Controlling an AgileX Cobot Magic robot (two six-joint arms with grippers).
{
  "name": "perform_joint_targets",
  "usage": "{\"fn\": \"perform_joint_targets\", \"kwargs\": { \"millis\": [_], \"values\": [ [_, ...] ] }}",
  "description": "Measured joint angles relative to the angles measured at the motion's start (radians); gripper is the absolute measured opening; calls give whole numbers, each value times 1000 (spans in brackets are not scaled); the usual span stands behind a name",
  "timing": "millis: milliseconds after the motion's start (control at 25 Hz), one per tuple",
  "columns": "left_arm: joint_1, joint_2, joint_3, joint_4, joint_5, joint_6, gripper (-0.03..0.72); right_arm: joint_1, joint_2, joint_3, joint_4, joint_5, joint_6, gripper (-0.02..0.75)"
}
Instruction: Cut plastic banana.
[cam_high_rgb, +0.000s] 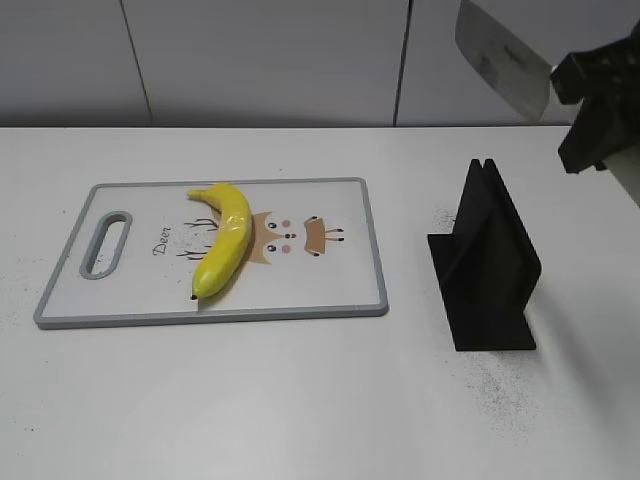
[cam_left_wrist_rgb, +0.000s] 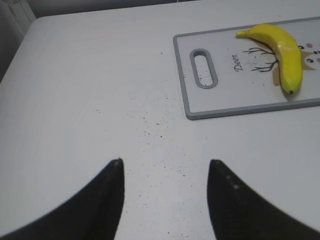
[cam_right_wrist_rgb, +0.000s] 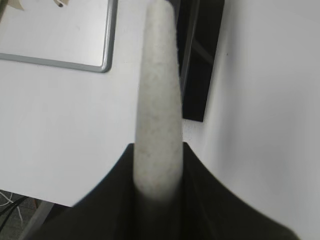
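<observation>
The plastic banana (cam_high_rgb: 226, 240), glossy yellow with dark tips, lies whole on the white cutting board (cam_high_rgb: 120, 300) at the left; it also shows in the left wrist view (cam_left_wrist_rgb: 285, 47). My right gripper (cam_high_rgb: 585, 95) is high at the upper right, above the black stand. It is shut on a grey knife (cam_high_rgb: 500, 55) whose blade points up and left; in the right wrist view (cam_right_wrist_rgb: 157, 155) the jaws clamp the knife (cam_right_wrist_rgb: 157, 90). My left gripper (cam_left_wrist_rgb: 165, 167) is open and empty over bare table left of the board.
A black knife stand (cam_high_rgb: 485, 265) stands right of the board (cam_left_wrist_rgb: 240, 107), and it shows under the knife in the right wrist view (cam_right_wrist_rgb: 197, 60). Dark specks lie on the white table. The table's front edge shows at the lower left of the right wrist view.
</observation>
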Motion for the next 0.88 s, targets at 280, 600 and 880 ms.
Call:
{"fn": "perform_joint_targets", "kwargs": {
  "millis": [280, 600, 880],
  "values": [
    [0, 240, -57, -12, -128, 25, 562, 0, 113, -148, -18, 21, -118, 158],
    [0, 559, -166, -33, -278, 103, 625, 0, 295, -321, -20, 67, -351, 158],
    [0, 869, -348, -167, -295, 317, 620, 0, 444, -467, 29, 100, -636, 158]
  ]
}}
